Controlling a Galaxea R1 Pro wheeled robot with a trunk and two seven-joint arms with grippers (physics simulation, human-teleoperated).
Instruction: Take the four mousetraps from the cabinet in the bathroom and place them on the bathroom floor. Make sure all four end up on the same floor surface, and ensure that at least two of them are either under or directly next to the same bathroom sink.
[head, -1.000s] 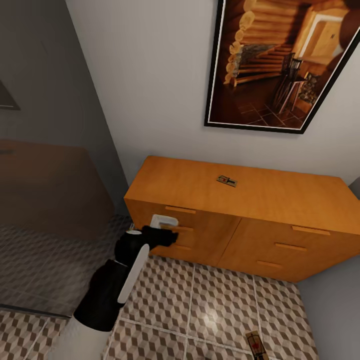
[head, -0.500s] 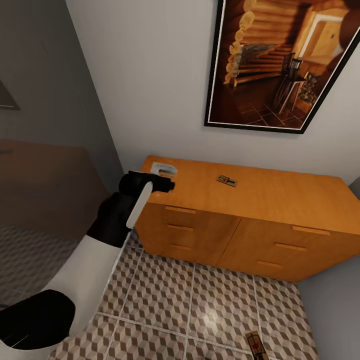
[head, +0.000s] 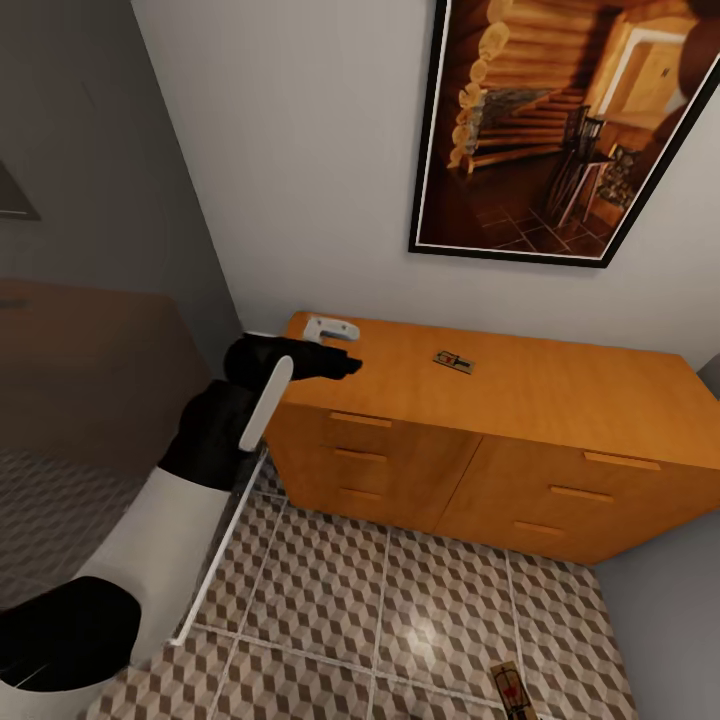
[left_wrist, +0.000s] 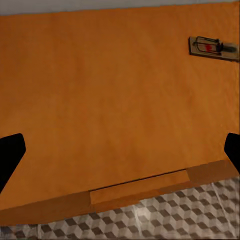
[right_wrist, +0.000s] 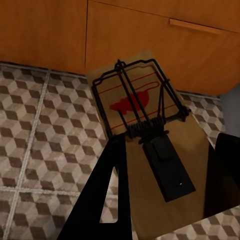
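The orange-brown cabinet (head: 560, 390) stands against the wall. One mousetrap (head: 453, 361) lies flat on its top, also seen as the mousetrap (left_wrist: 212, 47) in the left wrist view. My left gripper (head: 343, 365) hovers over the left end of the cabinet top (left_wrist: 115, 100), open and empty, its fingers (left_wrist: 10, 150) spread wide and well short of that trap. My right gripper (right_wrist: 167, 150) is shut on a second mousetrap (right_wrist: 145, 135), held above the cube-patterned bathroom floor (right_wrist: 40, 125) in front of the drawers. A mousetrap (head: 510, 690) also shows at the head view's lower edge, over the tiles.
A framed picture (head: 560, 130) hangs on the white wall above the cabinet. A dark glass panel (head: 110, 300) stands left of the cabinet, close to my left arm. Tiled floor (head: 400, 600) stretches in front of the drawers. A grey wall closes in at the right.
My left arm rose from the drawer fronts to above the cabinet's left end, then shifted slightly toward the trap on top. The traps have not moved.
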